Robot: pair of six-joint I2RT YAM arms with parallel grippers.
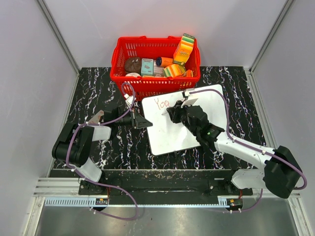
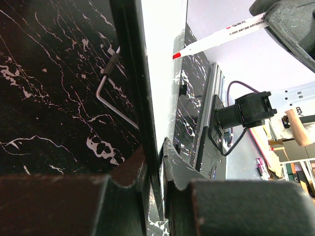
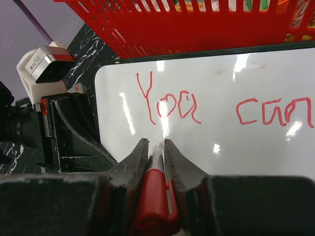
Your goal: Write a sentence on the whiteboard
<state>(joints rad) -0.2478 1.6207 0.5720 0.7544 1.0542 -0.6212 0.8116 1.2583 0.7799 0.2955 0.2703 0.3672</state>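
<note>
The whiteboard (image 1: 170,140) lies tilted on the black marble table, in front of the red basket. Red lettering (image 3: 170,104) on it reads "You", with "can" (image 3: 273,111) to its right on the same line. No other words show. In the top view only "You" (image 1: 161,103) shows. My right gripper (image 3: 156,143) is shut on a red-capped marker (image 3: 156,196), whose tip is just below "You". It hovers over the board's upper left (image 1: 175,111). My left gripper (image 2: 155,147) is shut on the whiteboard's left edge (image 2: 150,123) and shows in the top view (image 1: 142,121). The marker (image 2: 216,37) also shows there.
The red basket (image 1: 125,83) with sponges, boxes and other items stands at the back, touching the board's far edge. A bent metal stand wire (image 2: 110,98) sits under the board. Grey walls close in the table on three sides.
</note>
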